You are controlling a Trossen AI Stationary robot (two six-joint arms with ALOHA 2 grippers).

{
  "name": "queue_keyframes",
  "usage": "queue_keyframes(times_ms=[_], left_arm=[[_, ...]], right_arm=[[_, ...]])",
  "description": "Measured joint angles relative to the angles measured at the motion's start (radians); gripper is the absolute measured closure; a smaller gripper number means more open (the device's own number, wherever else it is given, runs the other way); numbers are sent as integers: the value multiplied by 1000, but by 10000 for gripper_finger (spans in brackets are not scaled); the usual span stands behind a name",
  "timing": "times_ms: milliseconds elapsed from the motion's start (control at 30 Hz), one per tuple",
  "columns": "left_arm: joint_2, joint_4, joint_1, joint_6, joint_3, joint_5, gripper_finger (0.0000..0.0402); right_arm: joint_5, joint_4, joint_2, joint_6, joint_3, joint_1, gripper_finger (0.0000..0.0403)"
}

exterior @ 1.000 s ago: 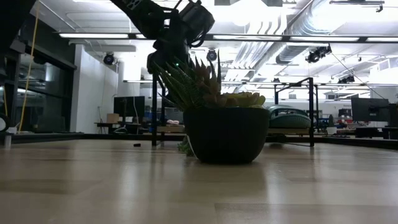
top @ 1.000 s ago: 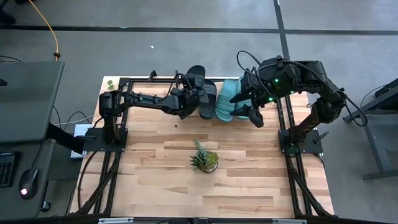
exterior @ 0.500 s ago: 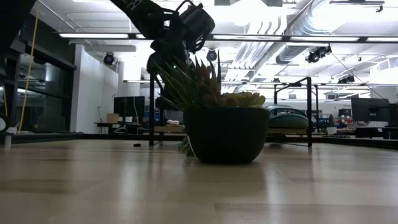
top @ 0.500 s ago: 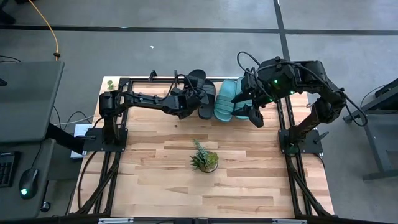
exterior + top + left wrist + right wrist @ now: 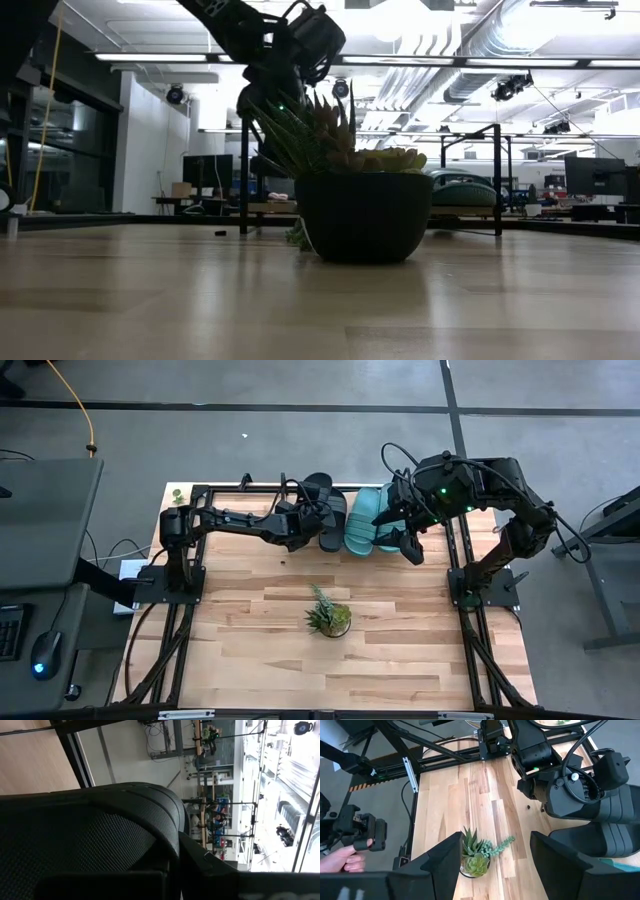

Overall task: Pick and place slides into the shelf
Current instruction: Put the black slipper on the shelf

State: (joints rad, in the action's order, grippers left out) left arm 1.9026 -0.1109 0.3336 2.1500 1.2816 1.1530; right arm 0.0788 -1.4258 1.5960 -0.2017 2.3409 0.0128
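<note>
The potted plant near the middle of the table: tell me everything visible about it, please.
The potted plant is a small spiky green succulent in a round dark bowl-shaped pot. Pointed, pale-striped leaves fan upward, with a paler rosette and a trailing sprig beside them in the right wrist view. It stands upright on the light wooden tabletop, nearer the front than the slides. Nothing touches it; both arms work beyond it.

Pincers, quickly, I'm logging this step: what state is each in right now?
Left pincer: shut on a black slide at the shelf.
Right pincer: open, holding nothing, beside the teal slides.
</note>
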Motion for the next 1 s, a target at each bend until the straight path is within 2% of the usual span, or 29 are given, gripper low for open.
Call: queue_keyframes(times_ms=[233,333,500,700,900,1000], left_arm=[[2,55,0,-82,-2,-29,388],[2,61,1,-98,-2,-47,359],[2,80,0,-104,-2,-61,286],[2,231,-2,-154,-2,-100,212],[2,414,-16,-369,-1,-132,175],[1,427,-15,-390,0,-132,170]], right_arm=[[0,0,0,0,0,0,178],[0,0,0,0,0,0,178],[0,0,0,0,0,0,178],[-1,0,0,1,0,0,178],[-19,0,0,12,0,0,178],[-24,0,0,12,0,0,178]])
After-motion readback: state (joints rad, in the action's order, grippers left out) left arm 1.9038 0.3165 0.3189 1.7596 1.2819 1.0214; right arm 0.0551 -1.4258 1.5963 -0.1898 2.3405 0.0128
